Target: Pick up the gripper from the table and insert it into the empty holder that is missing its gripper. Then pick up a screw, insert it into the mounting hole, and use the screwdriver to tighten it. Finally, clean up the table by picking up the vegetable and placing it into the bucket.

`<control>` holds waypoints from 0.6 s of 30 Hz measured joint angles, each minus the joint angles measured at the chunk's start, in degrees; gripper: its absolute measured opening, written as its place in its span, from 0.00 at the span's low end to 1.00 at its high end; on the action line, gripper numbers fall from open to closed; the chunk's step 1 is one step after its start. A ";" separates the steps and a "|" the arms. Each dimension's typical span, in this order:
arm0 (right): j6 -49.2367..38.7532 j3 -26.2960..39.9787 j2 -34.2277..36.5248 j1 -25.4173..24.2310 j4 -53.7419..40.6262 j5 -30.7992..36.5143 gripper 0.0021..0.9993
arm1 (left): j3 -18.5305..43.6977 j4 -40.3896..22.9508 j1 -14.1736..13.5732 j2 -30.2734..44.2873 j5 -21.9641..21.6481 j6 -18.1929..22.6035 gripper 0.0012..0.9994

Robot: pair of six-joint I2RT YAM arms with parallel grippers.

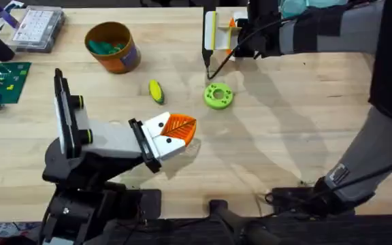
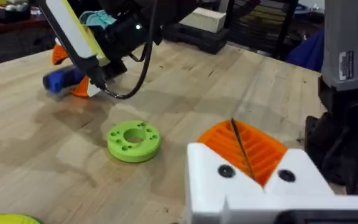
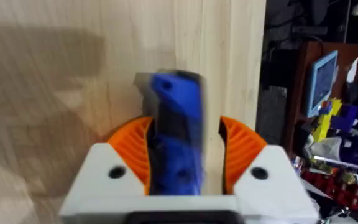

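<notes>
Right gripper [image 3: 176,180] is reaching to the far edge of the table [image 1: 284,150]; its orange pads [image 3: 132,152] are open on both sides of the blue screwdriver [image 3: 176,134], so it's not gripping it; in the left wrist view the screwdriver [image 2: 61,79] is showing as a blue end poking out from under that gripper, low over the wood.

Left gripper [image 2: 244,158] is sitting mid-table with its fingers squeezed together, just a thin dark seam between the orange pads [image 2: 263,146], nothing in it; in the overhead view the left gripper [image 1: 175,133] is lying just below and left of the ring disc.

Vegetable [image 1: 156,90] is lying on the wood between the bucket [image 1: 112,46] and the lime-green ring disc [image 1: 218,95]; the disc [image 2: 133,141] is lying flat, just beyond the left gripper.

Bucket is standing near the far left, green items inside; clear parts box [image 1: 38,28] further left; green board [image 1: 2,82] at the left edge.
</notes>
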 joint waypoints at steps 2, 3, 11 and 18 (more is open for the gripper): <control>-0.13 0.42 -0.01 0.01 0.42 0.02 0.86 | 0.00 0.01 0.00 0.00 0.00 0.00 0.02; -0.11 0.79 -0.02 0.01 0.45 0.04 0.92 | 0.00 0.01 0.00 0.00 0.00 0.00 0.02; -0.29 1.11 -0.02 0.05 0.26 0.02 0.99 | 0.00 0.01 0.00 0.00 0.00 -0.01 0.02; -0.29 1.38 -0.02 0.06 -0.49 -0.04 1.00 | 0.00 0.01 0.00 0.00 0.00 0.00 0.02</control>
